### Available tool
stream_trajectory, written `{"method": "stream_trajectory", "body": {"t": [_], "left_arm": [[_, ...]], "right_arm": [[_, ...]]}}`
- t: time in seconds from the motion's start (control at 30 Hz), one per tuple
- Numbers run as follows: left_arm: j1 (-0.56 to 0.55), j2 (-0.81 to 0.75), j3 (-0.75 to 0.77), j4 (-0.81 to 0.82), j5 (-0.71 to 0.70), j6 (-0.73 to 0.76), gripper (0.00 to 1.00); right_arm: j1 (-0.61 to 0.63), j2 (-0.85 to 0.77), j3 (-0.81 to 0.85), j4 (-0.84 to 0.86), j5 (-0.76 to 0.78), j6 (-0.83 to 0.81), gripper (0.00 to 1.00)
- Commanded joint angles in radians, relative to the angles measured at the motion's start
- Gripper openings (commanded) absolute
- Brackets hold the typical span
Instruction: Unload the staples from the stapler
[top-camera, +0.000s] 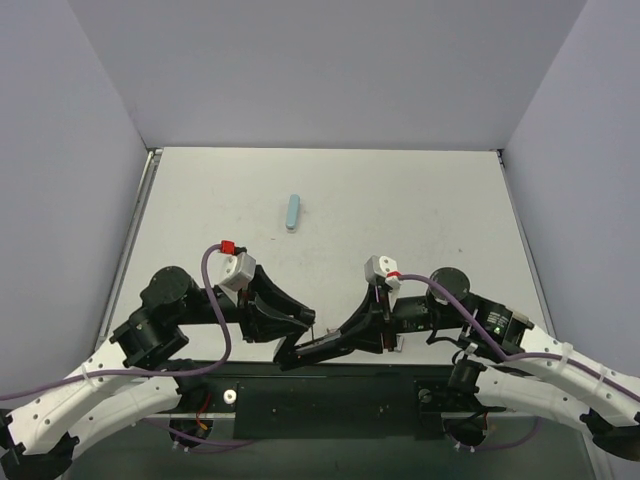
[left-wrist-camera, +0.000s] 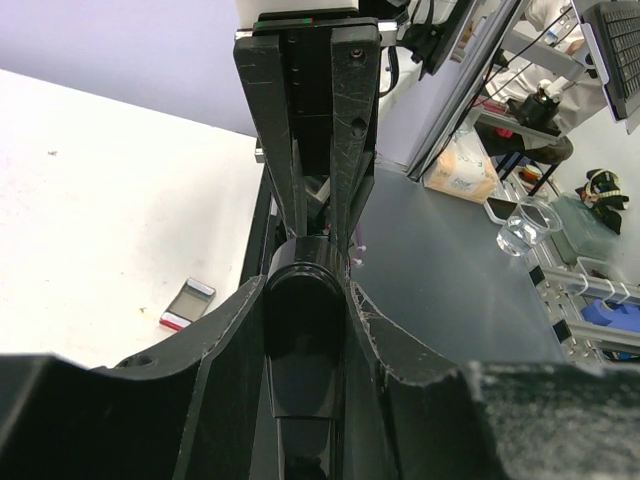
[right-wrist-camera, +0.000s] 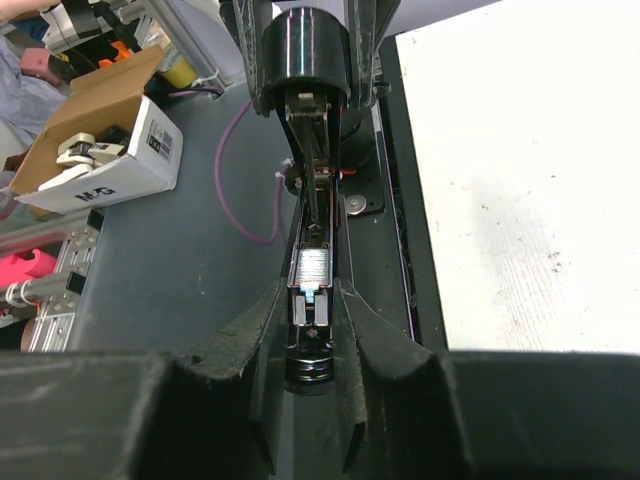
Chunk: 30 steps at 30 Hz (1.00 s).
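Lavender walls close in three sides of a white surface (top-camera: 400, 200), and a pale blue bar (top-camera: 292, 212) lies alone toward its middle. Both arms fold inward at the near edge, meeting over the dark strip in front of their bases. The stapler (top-camera: 325, 345) hangs there between them, lifted off the surface and lying roughly level, with one end in each grip.

The left gripper (top-camera: 297, 340) has its jaws closed narrowly on the stapler's rounded black end. In the left wrist view that end (left-wrist-camera: 303, 320) fills the gap between the two dark fingers (left-wrist-camera: 235, 340).

The right gripper (top-camera: 360, 325) clamps the opposite end. In its own view the narrow body (right-wrist-camera: 312, 290) sits pinched between the jaws and runs straight away from the camera toward the left gripper (right-wrist-camera: 305, 60). The stapler's top is open here, and a short silvery strip of staples (right-wrist-camera: 313, 268) shows in the channel just beyond the right fingertips.
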Motion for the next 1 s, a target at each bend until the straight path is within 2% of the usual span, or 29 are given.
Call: {"method": "stream_trajectory", "body": {"t": [0.0, 0.13, 0.2, 0.27, 0.3, 0.37, 0.57, 0.83, 0.9, 0.93, 0.97], "left_arm": [[0.003, -0.002, 0.017, 0.11, -0.007, -0.015, 0.0], [0.003, 0.003, 0.008, 0.11, -0.019, -0.015, 0.0], [0.003, 0.006, 0.003, 0.103, -0.034, -0.01, 0.0], [0.003, 0.008, 0.003, 0.091, -0.05, -0.012, 0.0], [0.003, 0.008, 0.005, 0.081, -0.054, -0.01, 0.0], [0.003, 0.012, 0.017, 0.055, -0.062, -0.003, 0.0], [0.003, 0.014, 0.031, -0.013, -0.131, 0.028, 0.0], [0.003, 0.058, 0.058, -0.07, -0.243, 0.051, 0.0], [0.003, 0.08, 0.061, -0.078, -0.27, 0.054, 0.0], [0.003, 0.092, 0.063, -0.075, -0.275, 0.054, 0.0], [0.003, 0.097, 0.063, -0.07, -0.284, 0.05, 0.0]], "right_arm": [[0.004, 0.017, 0.02, 0.016, -0.002, 0.034, 0.0], [0.002, 0.04, 0.069, -0.001, 0.02, 0.028, 0.0], [0.002, 0.046, 0.09, -0.046, 0.044, 0.023, 0.08], [0.002, 0.044, 0.107, -0.07, 0.059, 0.014, 0.21], [0.002, 0.04, 0.112, -0.089, 0.072, 0.011, 0.34], [0.002, 0.027, 0.121, -0.119, 0.104, 0.002, 0.44], [0.002, -0.014, 0.14, -0.176, 0.234, -0.012, 0.59], [0.001, 0.038, 0.255, -0.227, 0.417, -0.046, 0.6], [0.002, 0.076, 0.273, -0.212, 0.42, -0.046, 0.47], [0.001, 0.107, 0.279, -0.205, 0.42, -0.046, 0.28], [0.002, 0.121, 0.288, -0.202, 0.42, -0.046, 0.21]]}}
